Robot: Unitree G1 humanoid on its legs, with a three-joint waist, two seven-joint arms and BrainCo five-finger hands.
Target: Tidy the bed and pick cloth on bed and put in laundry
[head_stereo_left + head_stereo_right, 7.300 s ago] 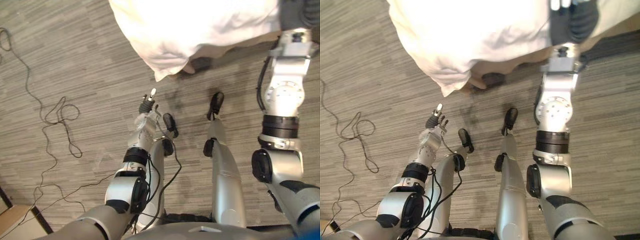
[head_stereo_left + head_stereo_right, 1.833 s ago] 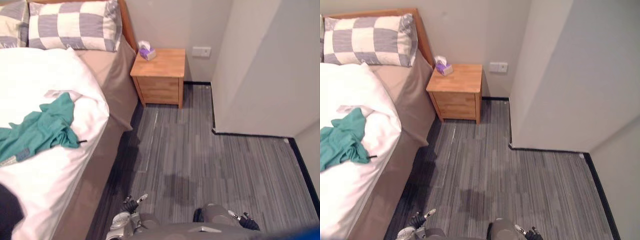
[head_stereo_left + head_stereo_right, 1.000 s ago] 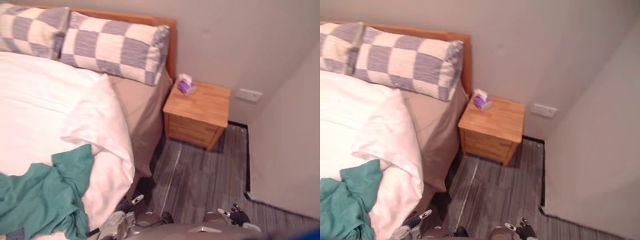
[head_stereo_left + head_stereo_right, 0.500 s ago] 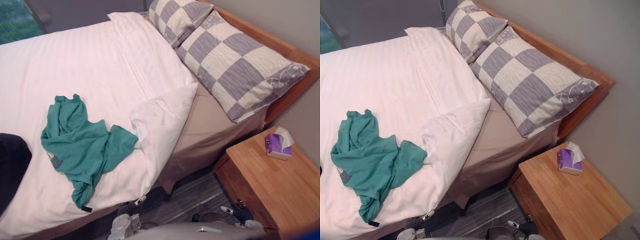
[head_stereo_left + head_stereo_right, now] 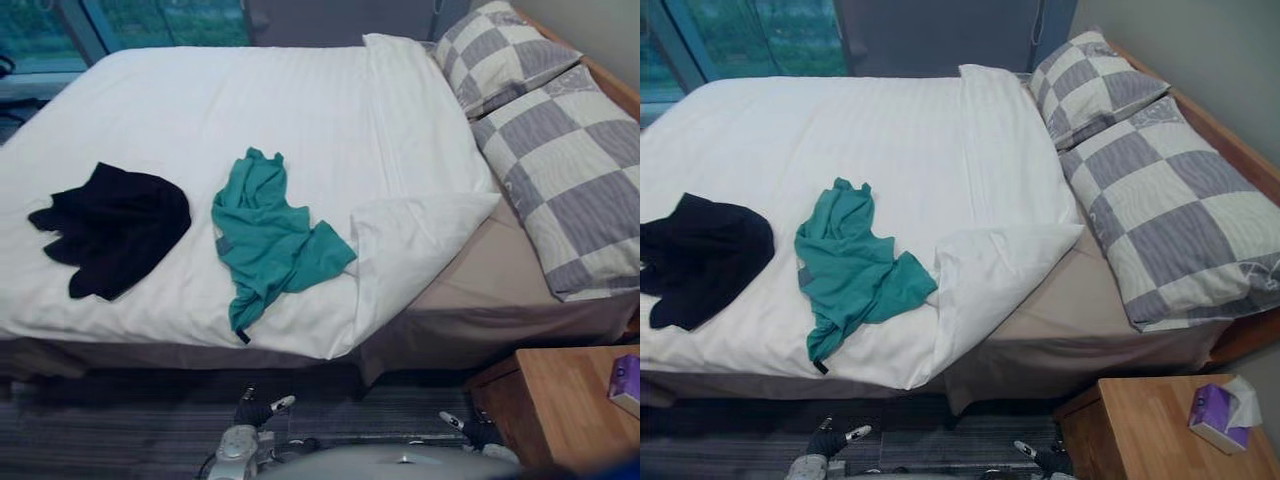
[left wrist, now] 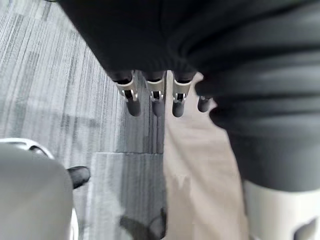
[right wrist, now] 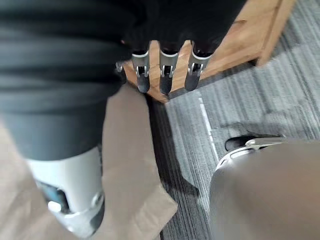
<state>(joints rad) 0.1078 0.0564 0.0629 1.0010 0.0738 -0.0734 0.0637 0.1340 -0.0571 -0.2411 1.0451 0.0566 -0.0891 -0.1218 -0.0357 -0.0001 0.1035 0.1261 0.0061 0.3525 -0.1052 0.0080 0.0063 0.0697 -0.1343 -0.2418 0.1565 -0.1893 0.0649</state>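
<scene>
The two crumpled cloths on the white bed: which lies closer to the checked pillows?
The teal green cloth, beside the folded-back corner of the white duvet. The black cloth lies farther from the grey-and-white checked pillows, toward the bed's foot.

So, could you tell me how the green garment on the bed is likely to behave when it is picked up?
The green garment lies crumpled in soft folds, so it is probably floppy and would dangle from the pinch. It looks thin, so likely light. It rests on the white duvet, which might get caught up too.
</scene>
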